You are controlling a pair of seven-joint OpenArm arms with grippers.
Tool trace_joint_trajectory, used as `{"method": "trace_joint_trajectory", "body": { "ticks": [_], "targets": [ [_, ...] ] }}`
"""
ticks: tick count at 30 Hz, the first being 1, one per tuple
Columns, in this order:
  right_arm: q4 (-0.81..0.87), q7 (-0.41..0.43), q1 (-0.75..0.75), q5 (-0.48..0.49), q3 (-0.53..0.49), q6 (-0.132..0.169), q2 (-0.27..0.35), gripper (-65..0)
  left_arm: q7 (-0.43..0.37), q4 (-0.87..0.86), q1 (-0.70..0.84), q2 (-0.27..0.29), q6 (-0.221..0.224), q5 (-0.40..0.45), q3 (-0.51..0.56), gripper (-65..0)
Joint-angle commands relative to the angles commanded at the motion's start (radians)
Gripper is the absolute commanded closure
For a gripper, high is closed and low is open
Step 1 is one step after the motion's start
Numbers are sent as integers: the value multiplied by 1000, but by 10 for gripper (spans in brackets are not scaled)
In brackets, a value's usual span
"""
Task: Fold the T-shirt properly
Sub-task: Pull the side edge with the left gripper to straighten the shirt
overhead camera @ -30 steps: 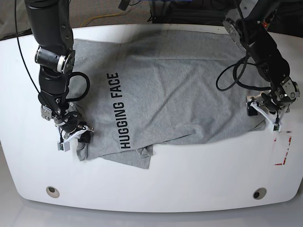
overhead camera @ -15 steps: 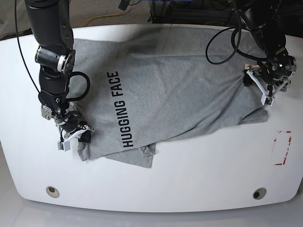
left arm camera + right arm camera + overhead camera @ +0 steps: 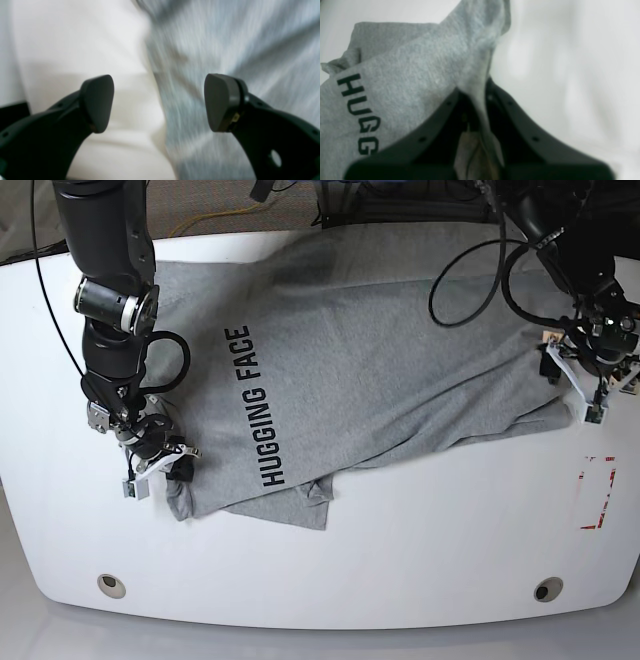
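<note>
The grey T-shirt [image 3: 380, 370] lies spread and wrinkled across the white table [image 3: 430, 550], its black "HUGGING FACE" lettering [image 3: 255, 405] running sideways. At the shirt's lower left corner my right gripper [image 3: 160, 468] is shut on a bunch of the fabric; the right wrist view shows the T-shirt [image 3: 407, 65] pinched in the right gripper [image 3: 475, 100]. My left gripper [image 3: 592, 385] hovers at the shirt's right edge. In the blurred left wrist view the left gripper [image 3: 160, 102] is open, with the T-shirt [image 3: 225, 37] edge under the gap, not held.
A red-marked rectangle [image 3: 598, 492] sits on the table near its right edge. Two round holes [image 3: 110, 584] [image 3: 547, 588] lie near the front edge. Cables [image 3: 470, 270] loop from the arm on the right over the shirt's back right part.
The left arm swung from the shirt's lower right corner toward the back, dragging that side, then moved right; its gripper now stands open. The right gripper held still.
</note>
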Motion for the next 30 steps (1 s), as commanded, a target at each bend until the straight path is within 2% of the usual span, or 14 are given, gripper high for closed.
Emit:
{"method": "trace_joint_trajectory", "body": {
  "ticks": [9,14,18,24,30],
  "targets": [
    [0,0,-20,0,0,2,0,0,-2,-301,-186,3,0,0,-143,-525],
    [0,0,-26,2,0,5,0,0,-25,-439,-236,3,0,-2,-164,-525],
    [0,0,-40,2,0,5,0,0,-81,-457,-245,9,0,0,-164,-525],
    [0,0,-44,2,0,6,0,0,-118,-555,-278,3,0,-3,-167,-525],
    [0,0,-46,2,0,6,0,0,-120,-595,-311,2,0,-2,-203,-525]
  ]
}}
